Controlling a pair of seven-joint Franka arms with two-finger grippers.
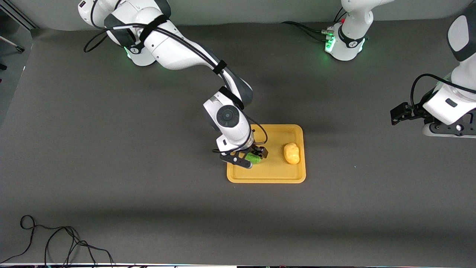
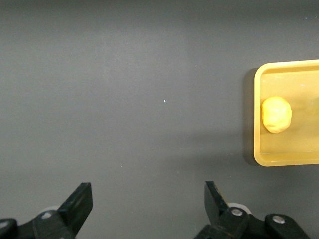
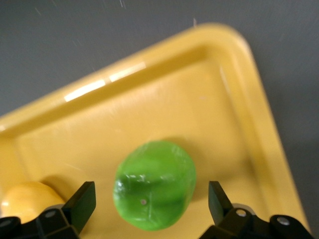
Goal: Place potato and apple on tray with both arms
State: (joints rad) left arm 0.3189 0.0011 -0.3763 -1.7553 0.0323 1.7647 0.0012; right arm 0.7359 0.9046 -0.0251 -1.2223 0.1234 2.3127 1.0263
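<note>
- Starting nearest the front camera: the tray [image 1: 266, 178] sits mid-counter [image 1: 111, 167], and my right hand [image 1: 250, 158] is low over its end toward my right arm's base.
- Between that hand's fingers sits the apple [image 1: 255, 158]. In the right wrist view the apple [image 3: 154, 185] rests on the tray floor [image 3: 164, 119] with both fingers [image 3: 82, 203] standing apart and a gap showing on each side, so I judge it already let go, not clamped.
- Beside it, toward my left arm's end of the tray, the potato [image 1: 292, 153] lies on the tray floor, apart from the apple.
- Farther up, my left hand [image 1: 399, 113] waits over bare counter near my left arm's end, well clear of the tray. Its fingers [image 2: 79, 204] are spread wide and hold nothing.
- Step in hand, as I judge it: releasing the apple, the last placement. Both pieces look to be on the tray.
- Next move calls for lifting my right hand straight up, fingers kept apart, so neither one nudges the apple into a roll toward the rim.
- Only the right wrist view shows the gaps around the apple; in the front view the hand's body hides them. Only the left wrist view shows my left hand's open spread, plus the potato [image 2: 276, 114] from that side.
</note>
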